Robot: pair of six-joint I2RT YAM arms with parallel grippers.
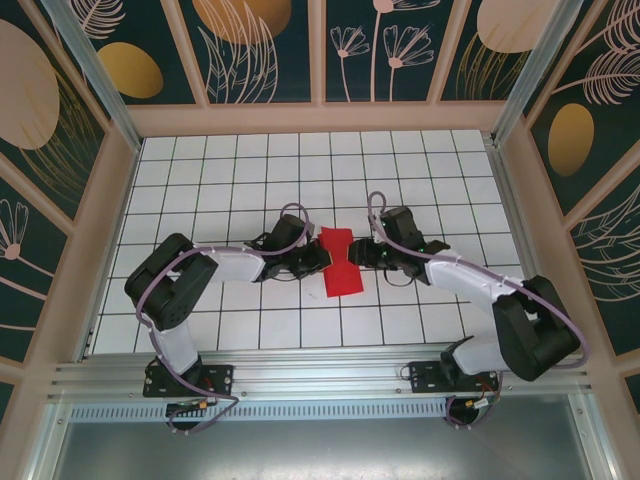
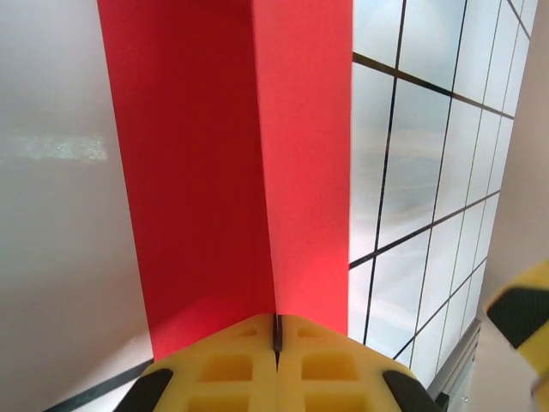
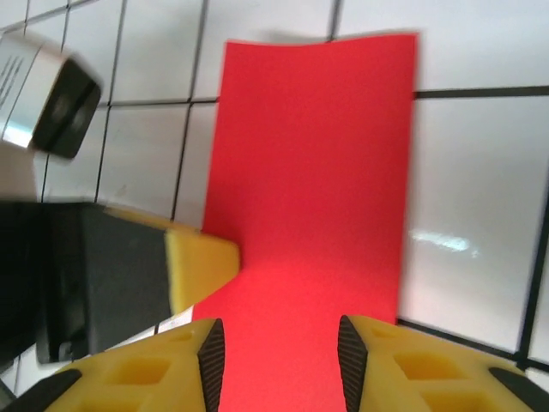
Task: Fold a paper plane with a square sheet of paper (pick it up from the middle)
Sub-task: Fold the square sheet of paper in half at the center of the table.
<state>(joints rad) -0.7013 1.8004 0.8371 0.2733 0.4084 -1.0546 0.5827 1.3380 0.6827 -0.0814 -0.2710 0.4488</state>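
Note:
The square sheet of paper is bright red and sits mid-table, pinched narrow at its middle between the two arms. My left gripper is shut on the sheet's left side. In the left wrist view the yellow jaws meet on a raised crease of the red sheet. My right gripper stands at the sheet's right side. Its jaws are open, with the red sheet spread beneath and between them. A yellow fingertip of the left gripper rests at the paper's edge.
The table is white with a black grid. Wooden walls enclose the back and both sides. A metal rail runs along the near edge by the arm bases. A silver and black camera body hangs at upper left.

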